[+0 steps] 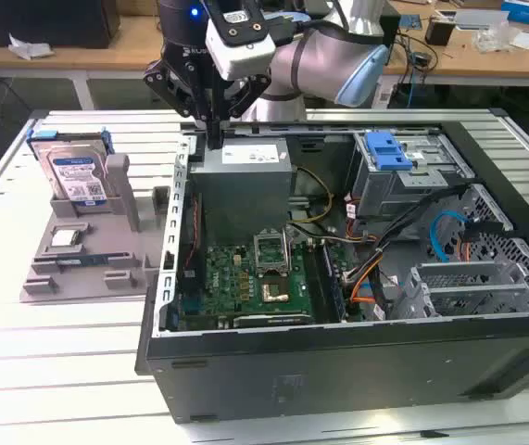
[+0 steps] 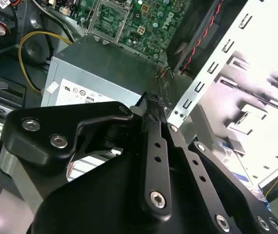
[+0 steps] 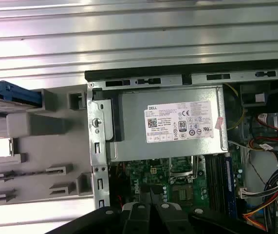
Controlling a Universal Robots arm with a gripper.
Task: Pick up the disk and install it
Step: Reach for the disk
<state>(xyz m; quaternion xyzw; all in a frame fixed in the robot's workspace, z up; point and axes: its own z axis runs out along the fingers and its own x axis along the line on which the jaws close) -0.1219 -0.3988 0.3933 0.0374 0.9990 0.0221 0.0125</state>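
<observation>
Disk (image 1: 72,167), white-and-blue label (image 1: 78,181), upright in grey holder (image 1: 83,264); end effector (image 1: 214,139) narrow, empty.

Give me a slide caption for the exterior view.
Gripper hovers at the open computer case's edge while the disk stands in the grey holder on the exterior view's left.

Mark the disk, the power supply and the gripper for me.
disk (image 1: 77,177): exterior view, on its white-and-blue label.
power supply (image 3: 177,122): first wrist view, on its white label.
gripper (image 1: 215,139): exterior view, between the fingertips.
</observation>
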